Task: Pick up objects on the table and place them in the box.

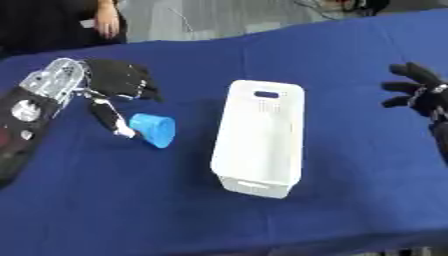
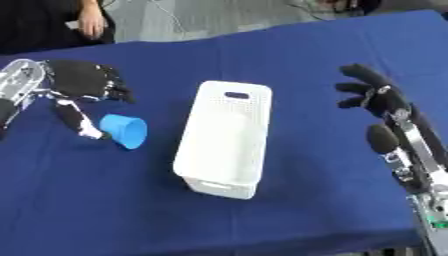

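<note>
- Box: white rectangular plastic, slotted handle holes at both ends, standing mid-tabletop; its interior appears bare.
- Cup: smooth blue plastic, tapered, lying on its side toward the left edge of the tabletop, which is covered in dark blue cloth.
- Left robot hand: black-gloved, fingers relaxed, thumb at the cup's narrow end; contact unclear.
- Right robot hand: fingers spread open above the right edge, holding nothing.
</note>
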Motion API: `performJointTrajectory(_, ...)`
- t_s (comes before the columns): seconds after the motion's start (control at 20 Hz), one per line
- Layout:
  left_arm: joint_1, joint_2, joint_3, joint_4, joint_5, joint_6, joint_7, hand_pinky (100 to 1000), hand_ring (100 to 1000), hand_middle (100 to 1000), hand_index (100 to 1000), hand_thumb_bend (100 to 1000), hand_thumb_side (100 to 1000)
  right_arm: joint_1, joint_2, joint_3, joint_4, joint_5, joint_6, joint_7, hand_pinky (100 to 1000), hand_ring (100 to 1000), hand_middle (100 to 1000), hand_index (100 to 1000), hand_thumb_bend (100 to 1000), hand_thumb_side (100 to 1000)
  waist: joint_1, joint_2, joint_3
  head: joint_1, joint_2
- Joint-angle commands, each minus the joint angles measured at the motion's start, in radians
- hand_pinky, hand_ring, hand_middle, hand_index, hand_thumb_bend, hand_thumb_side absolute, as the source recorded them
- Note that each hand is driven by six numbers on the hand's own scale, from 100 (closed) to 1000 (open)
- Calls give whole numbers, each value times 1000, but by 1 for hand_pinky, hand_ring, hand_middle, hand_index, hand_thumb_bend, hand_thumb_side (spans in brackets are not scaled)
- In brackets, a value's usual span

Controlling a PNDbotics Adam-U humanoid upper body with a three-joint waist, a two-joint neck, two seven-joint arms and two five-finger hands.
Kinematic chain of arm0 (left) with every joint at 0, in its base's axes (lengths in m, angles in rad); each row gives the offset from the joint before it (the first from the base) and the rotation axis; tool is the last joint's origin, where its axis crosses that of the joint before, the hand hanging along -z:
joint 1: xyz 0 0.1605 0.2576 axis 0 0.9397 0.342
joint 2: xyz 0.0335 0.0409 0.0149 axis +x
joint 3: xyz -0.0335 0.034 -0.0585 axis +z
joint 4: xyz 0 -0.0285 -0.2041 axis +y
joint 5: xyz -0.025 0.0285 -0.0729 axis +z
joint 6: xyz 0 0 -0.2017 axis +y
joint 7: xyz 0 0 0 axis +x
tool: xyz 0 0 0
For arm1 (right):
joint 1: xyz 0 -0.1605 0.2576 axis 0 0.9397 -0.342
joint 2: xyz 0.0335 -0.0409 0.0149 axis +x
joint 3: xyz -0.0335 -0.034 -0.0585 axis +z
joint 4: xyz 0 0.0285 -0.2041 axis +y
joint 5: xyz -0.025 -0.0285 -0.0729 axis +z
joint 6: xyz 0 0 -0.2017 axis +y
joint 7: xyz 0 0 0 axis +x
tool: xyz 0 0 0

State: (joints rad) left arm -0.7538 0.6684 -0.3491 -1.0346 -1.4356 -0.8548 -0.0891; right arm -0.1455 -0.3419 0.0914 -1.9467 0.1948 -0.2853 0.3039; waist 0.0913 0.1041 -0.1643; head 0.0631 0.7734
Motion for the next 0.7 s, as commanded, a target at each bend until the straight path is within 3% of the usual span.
performJointTrajectory(0.05,-18,15,4,1,-9,-6,-1,910,830,822,972,1000,945,-15,-9,-1,-11,-4,1,1,716,844,921,1000,557,1000,-2,-9,0,12,-3)
performJointTrajectory(0.7,-26,3,29,59,-48,9,-11,912,830,819,964,1000,948,-17,-7,-2,-10,-2,1,2,716,844,921,1000,557,1000,-3,-6,-2,14,-3)
